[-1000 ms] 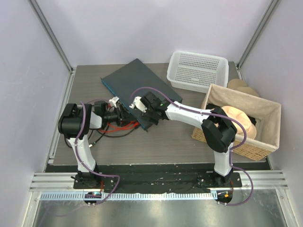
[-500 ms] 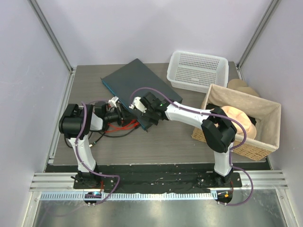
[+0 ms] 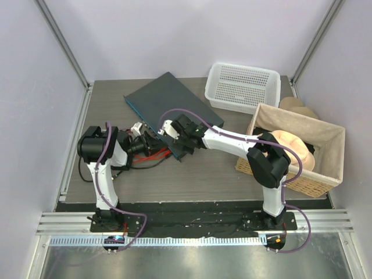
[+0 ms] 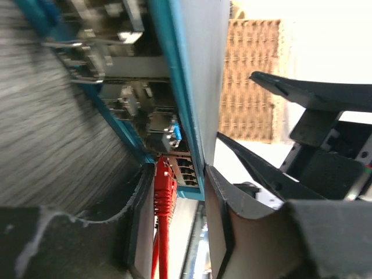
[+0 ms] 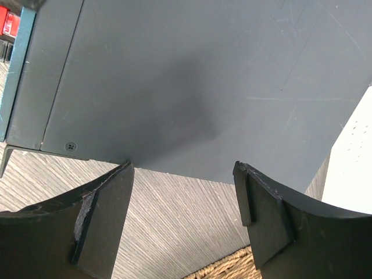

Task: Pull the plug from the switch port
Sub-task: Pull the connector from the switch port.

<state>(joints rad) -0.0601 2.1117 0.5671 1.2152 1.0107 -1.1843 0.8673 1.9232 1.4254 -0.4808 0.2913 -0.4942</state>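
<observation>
The switch (image 3: pixel 168 102) is a flat dark slate box lying slantwise on the table, its bluish port edge (image 4: pixel 174 87) facing my left arm. A red plug (image 4: pixel 164 186) on a red cable (image 3: pixel 152 156) sits in a port near the edge's near end. My left gripper (image 4: pixel 178 174) is open around the plug: the plug lies against the left finger (image 4: pixel 136 221), with a gap to the right finger (image 4: pixel 218 226). In the top view the left gripper (image 3: pixel 150 141) is at the switch's front edge. My right gripper (image 5: pixel 185 174) is open and empty over the switch's top (image 5: pixel 192 75), near its corner (image 3: pixel 174 139).
A white perforated basket (image 3: pixel 241 87) stands at the back right, touching the switch's far corner. A wicker basket (image 3: pixel 296 151) holding tan and black things stands at the right, and its rim (image 5: pixel 226 268) shows under the right gripper. A black cable (image 3: pixel 133 165) lies by the left arm.
The left arm's upper links have swung right and its wrist has rolled, with the gripper staying at the switch's front edge. The right gripper has stayed still over the switch.
</observation>
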